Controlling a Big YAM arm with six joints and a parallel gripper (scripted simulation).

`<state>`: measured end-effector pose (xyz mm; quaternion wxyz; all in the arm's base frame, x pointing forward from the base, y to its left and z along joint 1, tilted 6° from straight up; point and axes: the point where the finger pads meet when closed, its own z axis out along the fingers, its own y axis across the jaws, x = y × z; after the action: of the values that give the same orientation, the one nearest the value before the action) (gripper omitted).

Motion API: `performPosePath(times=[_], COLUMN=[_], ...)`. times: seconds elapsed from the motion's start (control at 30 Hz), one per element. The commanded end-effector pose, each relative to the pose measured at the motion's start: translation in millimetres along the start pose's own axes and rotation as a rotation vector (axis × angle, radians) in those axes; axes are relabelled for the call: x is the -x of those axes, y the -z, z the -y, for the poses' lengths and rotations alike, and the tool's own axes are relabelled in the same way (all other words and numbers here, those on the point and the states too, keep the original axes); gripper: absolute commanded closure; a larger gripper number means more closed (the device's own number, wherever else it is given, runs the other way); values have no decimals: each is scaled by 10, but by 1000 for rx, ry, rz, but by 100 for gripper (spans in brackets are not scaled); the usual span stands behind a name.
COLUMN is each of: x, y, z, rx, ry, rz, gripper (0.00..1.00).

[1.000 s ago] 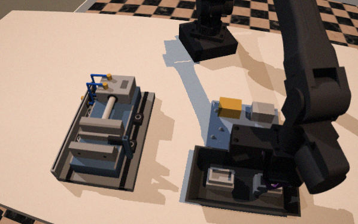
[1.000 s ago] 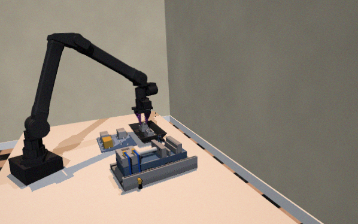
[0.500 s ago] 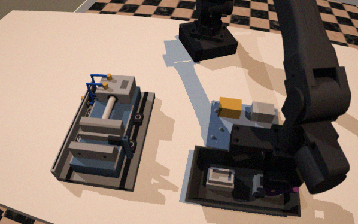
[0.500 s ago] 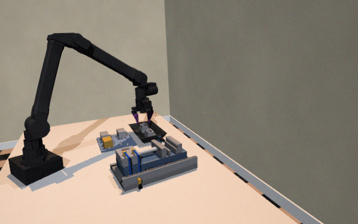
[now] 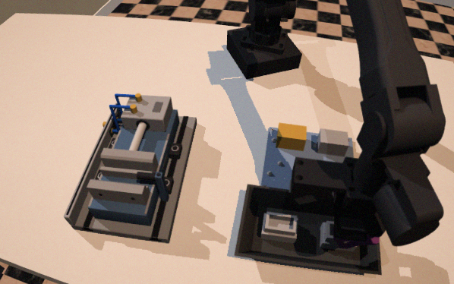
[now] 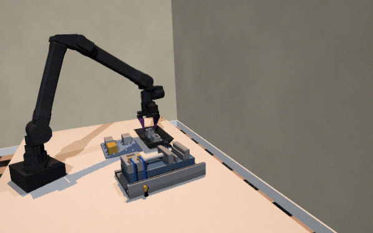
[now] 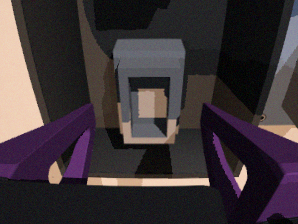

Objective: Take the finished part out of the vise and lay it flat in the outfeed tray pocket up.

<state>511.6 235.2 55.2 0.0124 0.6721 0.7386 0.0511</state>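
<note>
Jaws (image 5: 357, 243) (image 6: 150, 128) open | part (image 5: 329, 235) (image 6: 149, 132) (image 7: 150, 55) between, pocket up | lettering: none legible, seemingly

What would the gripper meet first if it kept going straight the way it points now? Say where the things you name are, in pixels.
Probably the floor of the outfeed tray (image 5: 304, 248) (image 7: 115, 160): the open gripper (image 6: 150, 128) (image 7: 147, 112) points down, its fingers straddling the pocketed part (image 5: 327, 235) (image 6: 150, 132) (image 7: 150, 52). Their height above the floor is unclear.
</note>
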Motion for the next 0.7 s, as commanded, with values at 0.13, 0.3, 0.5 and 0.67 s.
performPosePath(times=[0.13, 0.3, 0.5, 0.67], x=[-44, -44, -55, -117], y=[-29, -29, 179, 511], z=[4, 4, -24, -211], rx=[3, 3, 21, 74], ry=[-8, -8, -8, -8], rz=[0, 0, -6, -25], gripper=[36, 36, 36, 36])
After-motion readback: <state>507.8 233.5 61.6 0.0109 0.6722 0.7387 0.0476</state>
